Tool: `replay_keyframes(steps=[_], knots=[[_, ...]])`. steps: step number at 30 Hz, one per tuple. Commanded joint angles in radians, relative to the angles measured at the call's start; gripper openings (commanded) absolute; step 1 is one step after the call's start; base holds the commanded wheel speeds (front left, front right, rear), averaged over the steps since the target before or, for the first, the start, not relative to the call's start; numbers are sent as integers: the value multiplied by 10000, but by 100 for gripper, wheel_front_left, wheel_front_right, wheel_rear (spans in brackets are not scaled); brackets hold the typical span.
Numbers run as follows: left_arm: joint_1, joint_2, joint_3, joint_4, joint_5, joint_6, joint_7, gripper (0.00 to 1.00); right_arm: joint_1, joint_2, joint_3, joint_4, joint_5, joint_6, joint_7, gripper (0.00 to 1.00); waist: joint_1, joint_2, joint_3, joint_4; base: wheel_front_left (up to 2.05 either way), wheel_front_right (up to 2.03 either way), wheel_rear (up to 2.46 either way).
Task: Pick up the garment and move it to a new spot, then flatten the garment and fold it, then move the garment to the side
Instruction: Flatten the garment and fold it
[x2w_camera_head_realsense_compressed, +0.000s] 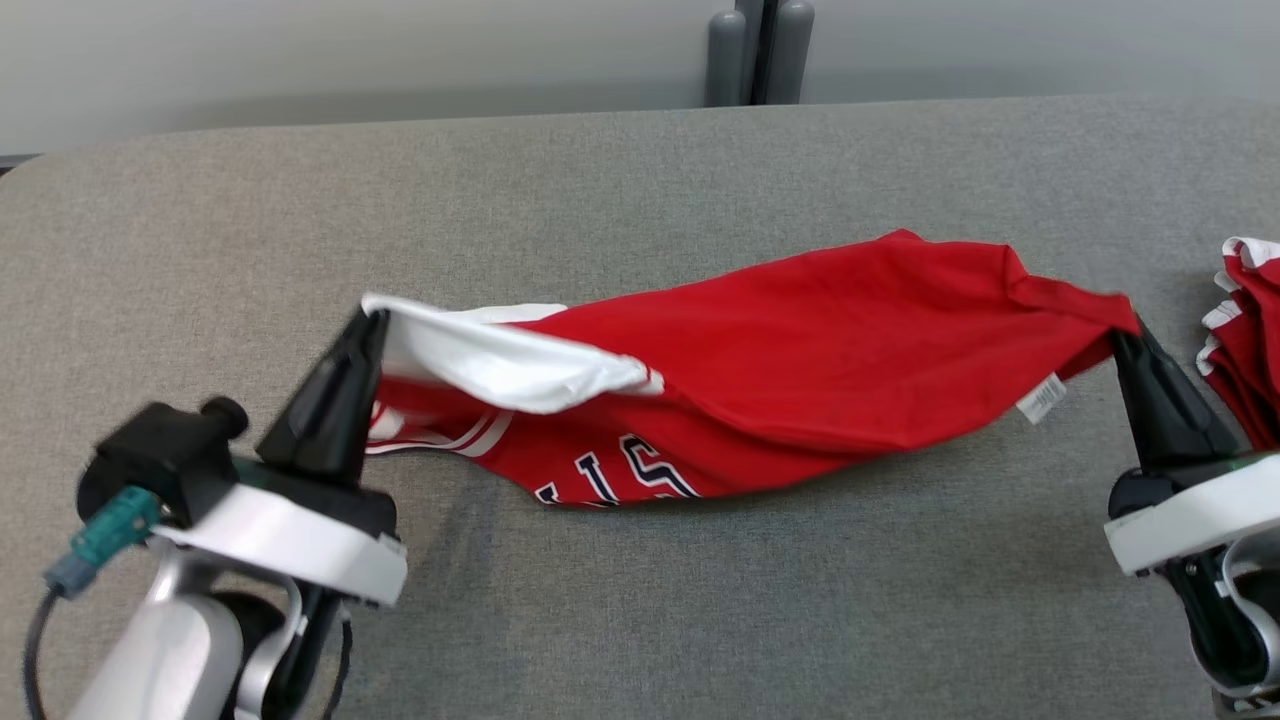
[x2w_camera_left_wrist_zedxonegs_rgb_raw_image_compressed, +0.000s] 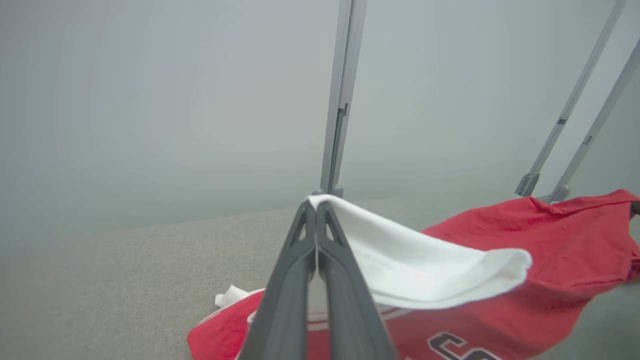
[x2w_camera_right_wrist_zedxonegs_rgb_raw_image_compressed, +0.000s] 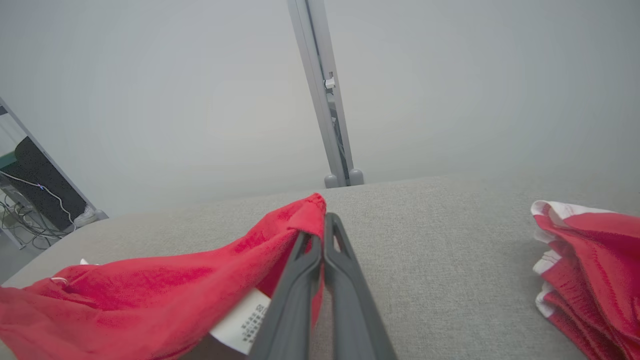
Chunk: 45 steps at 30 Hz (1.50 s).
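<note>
The red garment (x2w_camera_head_realsense_compressed: 800, 370) hangs stretched between the two grippers, above the grey table (x2w_camera_head_realsense_compressed: 640, 180). Its middle sags low, and I cannot tell whether the lowest edge touches the cloth surface.

The left gripper (x2w_camera_head_realsense_compressed: 372, 318) has its fingers pressed together on one end of the garment. There a white fold (x2w_camera_head_realsense_compressed: 490, 360) starts at the fingertips and drapes away toward the other gripper. In the left wrist view the left gripper (x2w_camera_left_wrist_zedxonegs_rgb_raw_image_compressed: 316, 205) pinches that white fold (x2w_camera_left_wrist_zedxonegs_rgb_raw_image_compressed: 425, 260) right at its tips, and the red garment (x2w_camera_left_wrist_zedxonegs_rgb_raw_image_compressed: 550, 260) spreads beyond and below it. Dark lettering (x2w_camera_head_realsense_compressed: 620, 475) with white edging shows on the part hanging beneath the fold.

The right gripper (x2w_camera_head_realsense_compressed: 1125, 335) is clamped on the opposite end. In the right wrist view the right gripper (x2w_camera_right_wrist_zedxonegs_rgb_raw_image_compressed: 322, 220) has a bunched red corner caught at its tips, the garment (x2w_camera_right_wrist_zedxonegs_rgb_raw_image_compressed: 150, 295) trailing off to one side. A white label (x2w_camera_head_realsense_compressed: 1042, 398) dangles just beside those fingers.

On the outer side of the right fingers, apart from them, a pile of red and white cloth (x2w_camera_head_realsense_compressed: 1245, 340) lies on the table. A grey post (x2w_camera_head_realsense_compressed: 760, 50) stands past the table's far edge.
</note>
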Motion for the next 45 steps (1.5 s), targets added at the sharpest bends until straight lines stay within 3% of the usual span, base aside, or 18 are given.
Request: replay_keyframes(steps=[1,14,24,36,45], knots=[[-334,48,93,-116,110,57,-83,0,-171,-52,-19,-262,154,1,86,0,0,0,-67,-20,0,0,0],[-2822,256,595,-1081,1175,339,-741,0,-1760,-831,-238,-2449,185,1,642,0,0,0,-690,-230,0,0,0],[-3907,466,855,-1363,1321,323,-808,0,-2743,-983,-844,-3171,97,1,1159,0,0,0,-760,-271,0,0,0],[-5464,369,702,-596,1271,-25,-797,0,-4066,-840,-707,-2623,538,1,1248,0,0,0,598,-335,0,0,0],[-9151,-77,307,1755,1401,-864,-1058,0,-7702,-976,-82,-538,971,1,873,0,0,0,2034,-375,0,0,0]])
